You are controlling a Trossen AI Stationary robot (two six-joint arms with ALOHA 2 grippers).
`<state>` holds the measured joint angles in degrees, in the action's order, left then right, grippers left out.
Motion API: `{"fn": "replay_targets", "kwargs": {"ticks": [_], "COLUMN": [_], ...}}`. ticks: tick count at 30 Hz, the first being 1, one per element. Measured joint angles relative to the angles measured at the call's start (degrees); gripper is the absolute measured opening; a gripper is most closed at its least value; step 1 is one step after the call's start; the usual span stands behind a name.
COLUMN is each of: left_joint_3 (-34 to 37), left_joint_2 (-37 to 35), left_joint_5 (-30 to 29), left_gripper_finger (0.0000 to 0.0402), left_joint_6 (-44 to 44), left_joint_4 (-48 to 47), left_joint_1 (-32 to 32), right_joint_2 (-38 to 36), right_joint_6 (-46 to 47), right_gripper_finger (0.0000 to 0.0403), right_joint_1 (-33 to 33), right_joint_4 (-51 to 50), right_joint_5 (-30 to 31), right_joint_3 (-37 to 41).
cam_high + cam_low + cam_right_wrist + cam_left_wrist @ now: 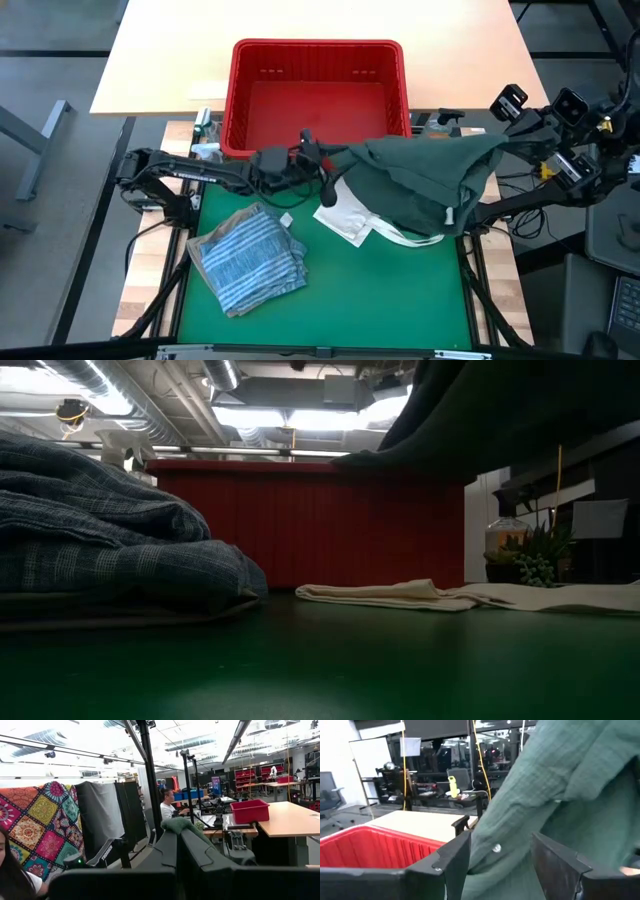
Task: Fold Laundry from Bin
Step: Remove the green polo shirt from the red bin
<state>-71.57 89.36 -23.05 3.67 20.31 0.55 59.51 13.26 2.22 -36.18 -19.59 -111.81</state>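
Folded striped shirt [248, 258] sits on the table's near-left; dark green garment [425, 172] hangs lengthwise left-right between right hand [176, 831], clamped on its corner, and left hand [501, 857], fingers apart around an edge by the bin [318, 52]; next: left closes, spread flat.

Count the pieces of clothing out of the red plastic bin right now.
2. A folded blue-white striped shirt lies on the green mat's left front. A dark green garment hangs stretched between the left gripper and the shut right gripper. More may be hidden beneath it.
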Motion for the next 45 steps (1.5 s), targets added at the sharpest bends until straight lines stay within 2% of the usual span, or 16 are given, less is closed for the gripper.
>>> {"fn": "replay_targets", "kwargs": {"ticks": [4, 8, 13, 20, 27, 45], "left_joint_3": [0.00, 0.02, 0.02, 0.02, 0.02, 0.02], "left_joint_2": [3.21, 6.53, 9.96, 14.34, 15.33, 18.26], "left_joint_5": [3.97, 3.46, 3.05, 7.59, 7.54, 7.10], "left_gripper_finger": [0.0199, 0.0199, 0.0199, 0.0199, 0.0199, 0.0199], "left_joint_6": [0.48, 3.40, 3.03, 3.06, 5.87, 6.01], "left_joint_4": [3.07, 3.27, 6.45, 13.68, 15.91, 19.15], "left_joint_1": [2.91, 5.24, 7.97, 9.04, 9.21, 10.07], "right_joint_2": [0.00, 0.00, 0.00, 0.00, 0.00, 1.44], "right_joint_6": [-0.02, -0.02, -0.23, -1.59, -1.64, -1.84], "right_gripper_finger": [0.0001, 0.0001, 0.0001, 0.0001, 0.0001, 0.0001], "right_joint_1": [0.02, 0.02, 0.02, 0.06, 0.04, 0.04], "right_joint_4": [0.00, 0.00, 0.00, 0.00, 0.00, 0.09], "right_joint_5": [0.01, 0.00, 0.02, 0.02, 0.02, 0.02], "right_joint_3": [0.00, 0.00, 0.00, 0.00, 0.00, 0.01]}}
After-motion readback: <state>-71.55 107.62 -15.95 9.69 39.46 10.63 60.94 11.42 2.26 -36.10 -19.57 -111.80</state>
